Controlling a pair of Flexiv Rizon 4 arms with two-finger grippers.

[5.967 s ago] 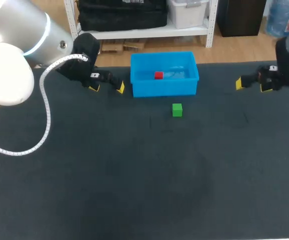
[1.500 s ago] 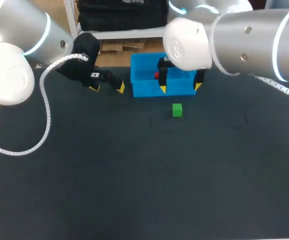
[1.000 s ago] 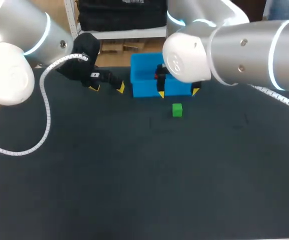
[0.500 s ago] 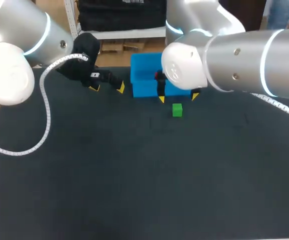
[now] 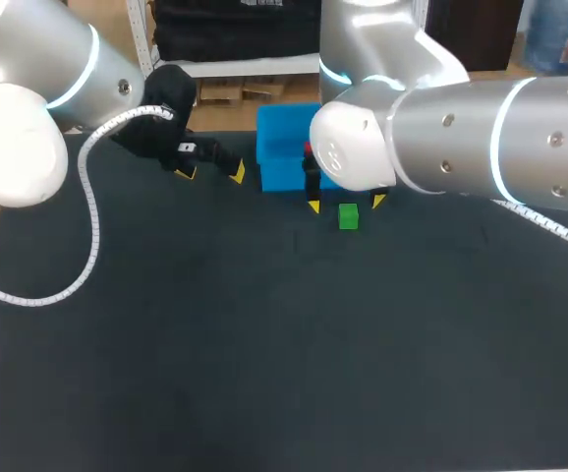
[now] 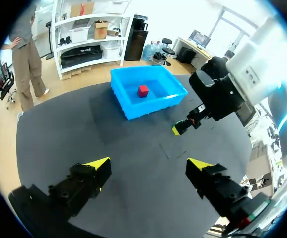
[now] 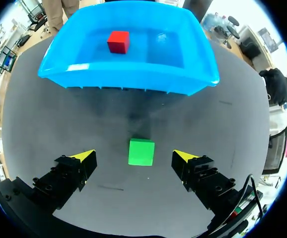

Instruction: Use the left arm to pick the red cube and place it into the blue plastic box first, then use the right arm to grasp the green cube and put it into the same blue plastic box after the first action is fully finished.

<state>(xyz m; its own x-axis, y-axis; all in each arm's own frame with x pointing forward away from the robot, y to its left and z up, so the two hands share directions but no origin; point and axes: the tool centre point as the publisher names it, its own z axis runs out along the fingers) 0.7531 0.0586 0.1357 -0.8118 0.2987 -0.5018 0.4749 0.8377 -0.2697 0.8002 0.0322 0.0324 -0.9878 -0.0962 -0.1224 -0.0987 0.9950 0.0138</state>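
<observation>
The red cube (image 7: 118, 41) lies inside the blue plastic box (image 7: 128, 79), which stands at the table's far side (image 5: 280, 169). In front of the box, the green cube (image 5: 348, 216) sits on the dark mat. My right gripper (image 5: 346, 204) hangs open over it. In the right wrist view the green cube (image 7: 141, 151) lies between the yellow tips of that gripper (image 7: 134, 156), with a gap on each side. My left gripper (image 5: 210, 173) stands open and holds nothing, just left of the box. From the left wrist view its gripper (image 6: 148, 163) faces the box (image 6: 133, 106) and the red cube (image 6: 143, 90).
My right arm's thick silver body (image 5: 441, 133) reaches in from the right and hides most of the box in the head view. A white cable (image 5: 89, 226) loops from the left arm over the mat's left side. Dark mat (image 5: 264, 344) stretches toward the near edge.
My right gripper has come forward and down from over the box's front wall to around the green cube. The left arm has stayed still.
</observation>
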